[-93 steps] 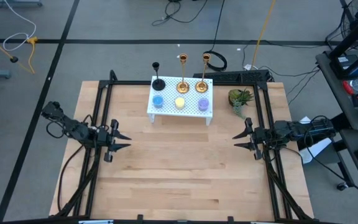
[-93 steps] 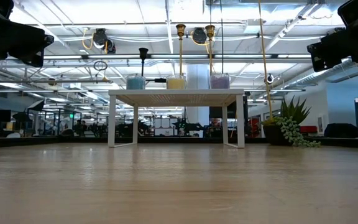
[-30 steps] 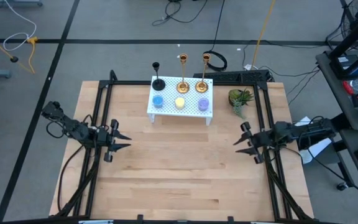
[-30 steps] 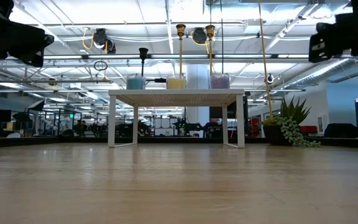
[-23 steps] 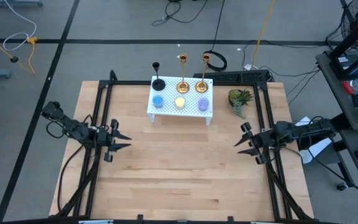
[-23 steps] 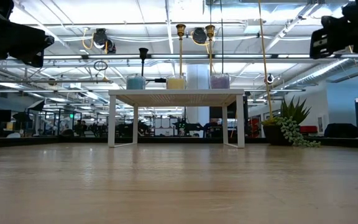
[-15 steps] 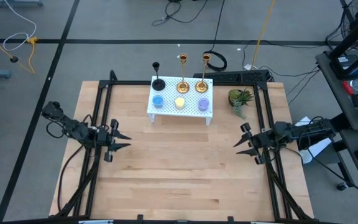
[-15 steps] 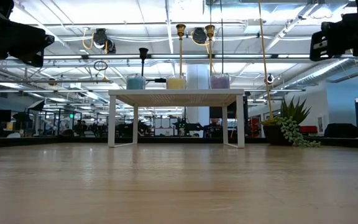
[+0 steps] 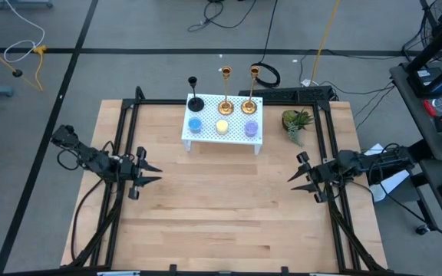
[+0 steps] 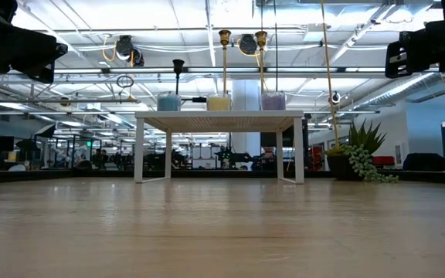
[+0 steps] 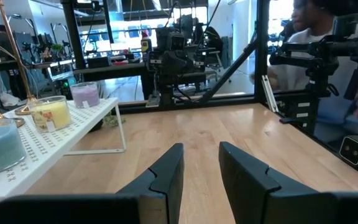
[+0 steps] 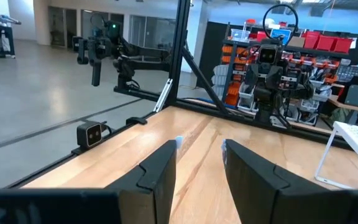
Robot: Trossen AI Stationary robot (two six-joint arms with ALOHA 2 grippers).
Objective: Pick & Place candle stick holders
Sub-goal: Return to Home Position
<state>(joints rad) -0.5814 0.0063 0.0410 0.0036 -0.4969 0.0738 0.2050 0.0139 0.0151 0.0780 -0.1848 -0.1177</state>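
Three candle stick holders stand by their round bases on the far row of a white perforated rack (image 9: 222,129): a black one (image 9: 196,102) and two gold ones (image 9: 225,106) (image 9: 249,106). In the low view the black stem (image 10: 178,75) and the gold stems (image 10: 224,62) (image 10: 261,60) rise above the rack top (image 10: 219,116). My left gripper (image 9: 155,175) is open and empty over the table's left side, near of the rack. My right gripper (image 9: 293,178) is open and empty over the right side. Both point toward the table's middle.
Blue (image 9: 195,124), yellow (image 9: 222,126) and purple (image 9: 250,127) candles sit on the rack's near row. A small potted plant (image 9: 296,121) stands right of the rack. A black frame (image 9: 129,130) borders the table. A person (image 11: 319,37) shows beyond the table in the left wrist view.
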